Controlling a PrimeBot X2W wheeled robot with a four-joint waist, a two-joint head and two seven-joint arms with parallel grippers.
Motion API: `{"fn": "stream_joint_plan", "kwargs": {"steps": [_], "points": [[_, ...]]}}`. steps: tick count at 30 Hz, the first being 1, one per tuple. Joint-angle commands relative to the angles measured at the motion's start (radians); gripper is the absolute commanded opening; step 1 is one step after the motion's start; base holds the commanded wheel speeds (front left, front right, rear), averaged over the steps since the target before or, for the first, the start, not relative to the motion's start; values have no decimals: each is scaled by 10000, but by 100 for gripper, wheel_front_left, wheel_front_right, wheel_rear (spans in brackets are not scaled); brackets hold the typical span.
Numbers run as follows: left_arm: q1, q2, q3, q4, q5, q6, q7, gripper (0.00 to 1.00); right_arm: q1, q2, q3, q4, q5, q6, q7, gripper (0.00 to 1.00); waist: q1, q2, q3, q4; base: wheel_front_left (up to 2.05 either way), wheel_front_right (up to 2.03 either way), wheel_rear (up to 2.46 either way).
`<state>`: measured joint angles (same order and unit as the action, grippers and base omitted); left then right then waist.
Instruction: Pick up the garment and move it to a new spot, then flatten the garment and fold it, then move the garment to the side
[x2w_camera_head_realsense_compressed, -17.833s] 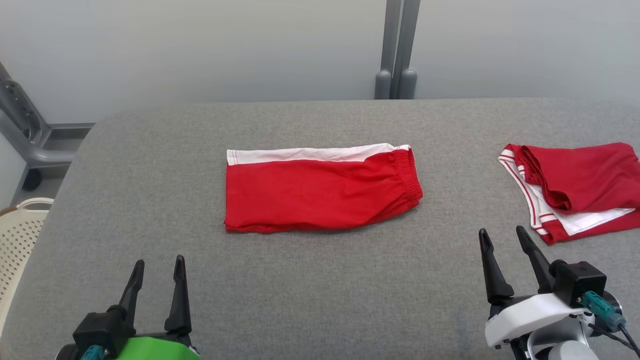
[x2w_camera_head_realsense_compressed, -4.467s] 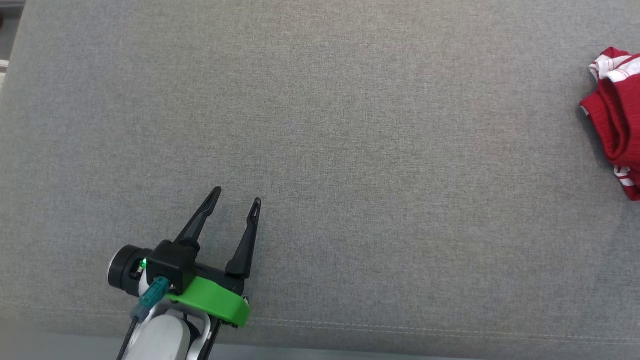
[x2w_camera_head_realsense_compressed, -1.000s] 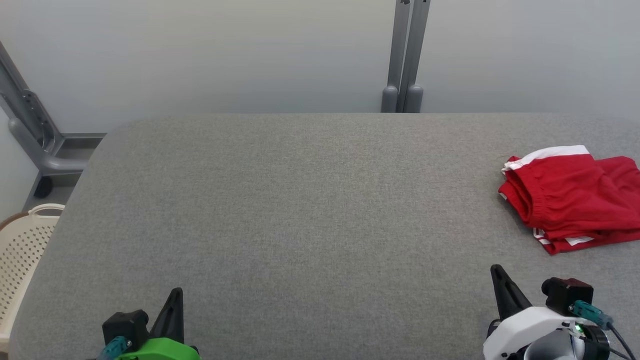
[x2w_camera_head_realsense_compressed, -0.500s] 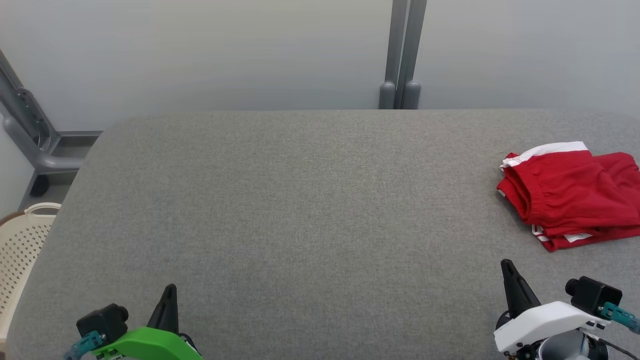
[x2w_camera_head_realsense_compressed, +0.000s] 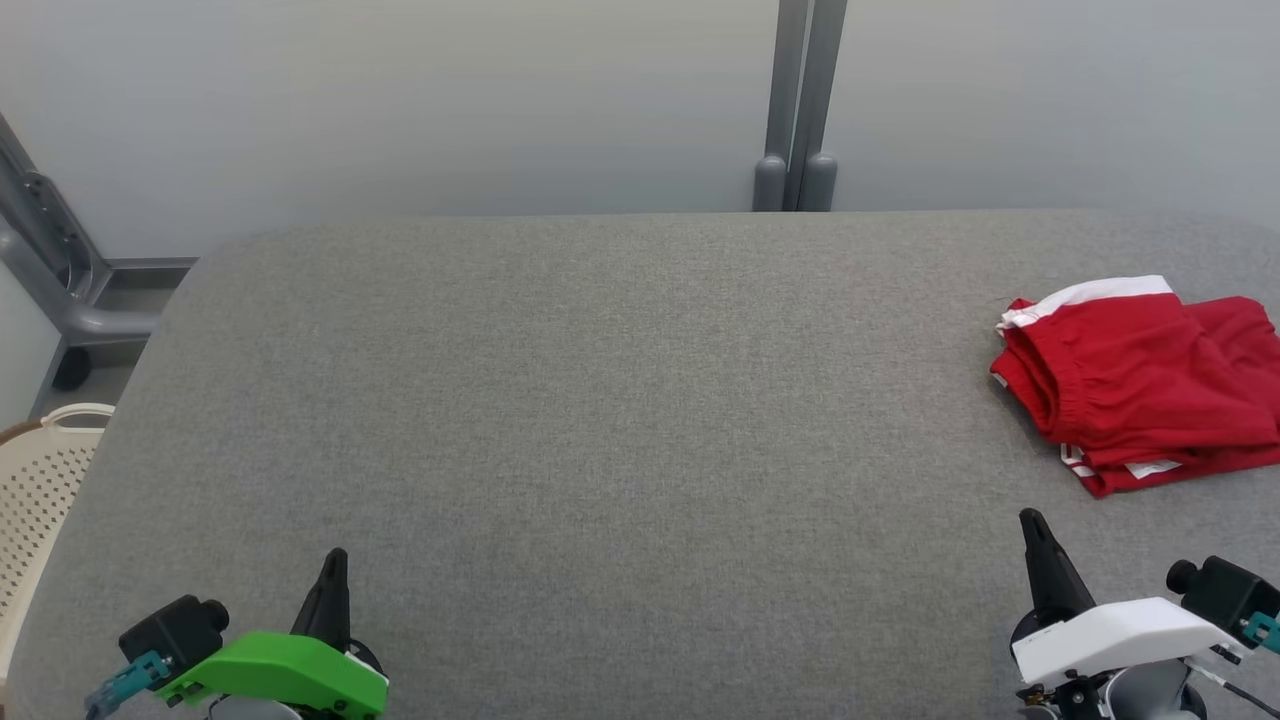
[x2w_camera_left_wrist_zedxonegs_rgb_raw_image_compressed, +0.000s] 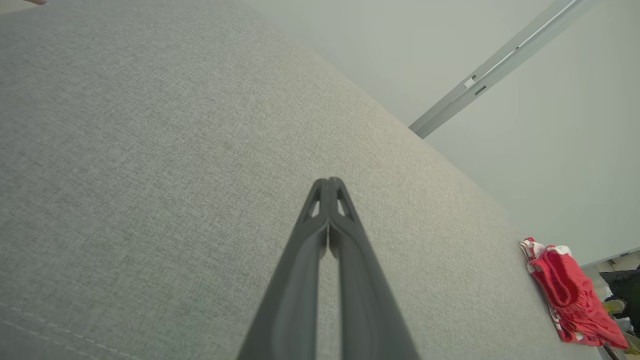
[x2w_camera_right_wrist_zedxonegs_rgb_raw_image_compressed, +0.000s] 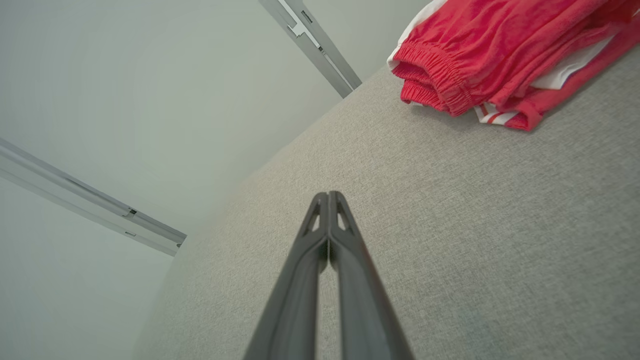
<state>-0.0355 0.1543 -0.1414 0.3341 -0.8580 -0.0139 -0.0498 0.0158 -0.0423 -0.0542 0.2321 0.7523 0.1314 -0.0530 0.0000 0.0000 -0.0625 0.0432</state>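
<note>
head view: we found the folded red garment (x2w_camera_head_realsense_compressed: 1140, 385) lying at the right edge of the grey desk (x2w_camera_head_realsense_compressed: 600, 400), its elastic waistband facing the centre and a white band along its far side. we noted the left gripper (x2w_camera_head_realsense_compressed: 334, 560) at the lower left and the right gripper (x2w_camera_head_realsense_compressed: 1032, 522) at the lower right, well apart from each other. in each wrist view the fingers were pressed together, clamping nothing. the right gripper stood near the garment without touching it.

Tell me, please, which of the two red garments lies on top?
The shorts with the gathered elastic waistband lie on top; the striped garment peeks out beneath their near edge.
</note>
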Motion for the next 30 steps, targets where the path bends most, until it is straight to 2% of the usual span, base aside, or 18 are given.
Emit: {"fn": "stream_joint_plan", "kwargs": {"steps": [1,30], "points": [[-394,-14,169,-168,-421,-96,102,0,-46,-54,-71,-239,493,-4,55,0,0,0,17,-12,0,0,0],[-722,-423,964,-322,-3284,-546,960,0,96,-76,-377,-726,3806,-4,412,0,0,0,218,-142,0,0,0]]}}
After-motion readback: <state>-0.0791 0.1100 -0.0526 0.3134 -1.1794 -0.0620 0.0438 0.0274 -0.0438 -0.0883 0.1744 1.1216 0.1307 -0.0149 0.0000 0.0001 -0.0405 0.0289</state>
